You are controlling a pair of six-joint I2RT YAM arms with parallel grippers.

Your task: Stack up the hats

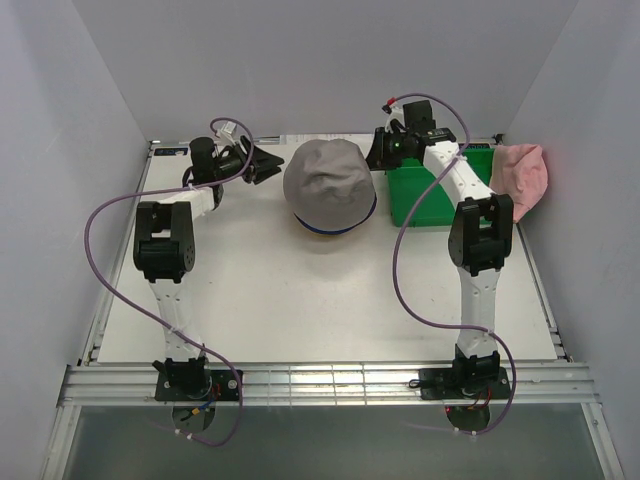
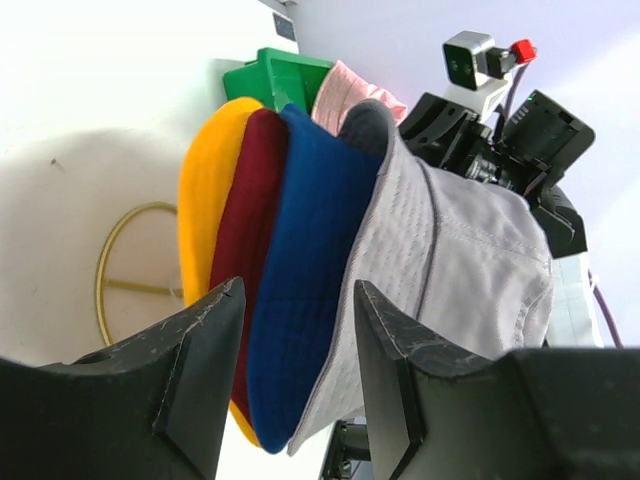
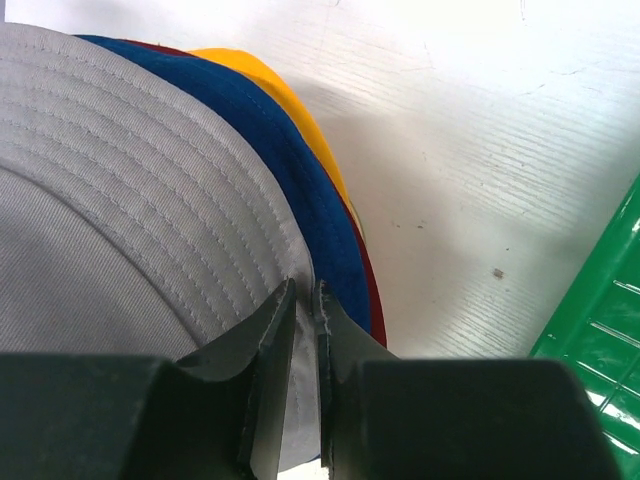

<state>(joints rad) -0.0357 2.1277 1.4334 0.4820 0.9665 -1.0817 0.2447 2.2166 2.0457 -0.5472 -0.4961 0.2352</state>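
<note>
The white counter (image 1: pixel 300 300) carries the green bin (image 1: pixel 420 205) toward its far right. Just left of the bin sits a stack of four: grey hat (image 1: pixel 330 185) on top, then blue hat (image 2: pixel 300 200), dark red hat (image 2: pixel 250 200) and yellow hat (image 2: pixel 205 190) lowest. The pink hat (image 1: pixel 522 175) hangs at the bin's right edge. By the bin's far left corner, the right claw (image 3: pixel 303 295) is pinched almost closed on the grey brim. Farther left of the bin, past the stack, the left claw (image 2: pixel 297 288) gapes wide, gripping nothing
</note>
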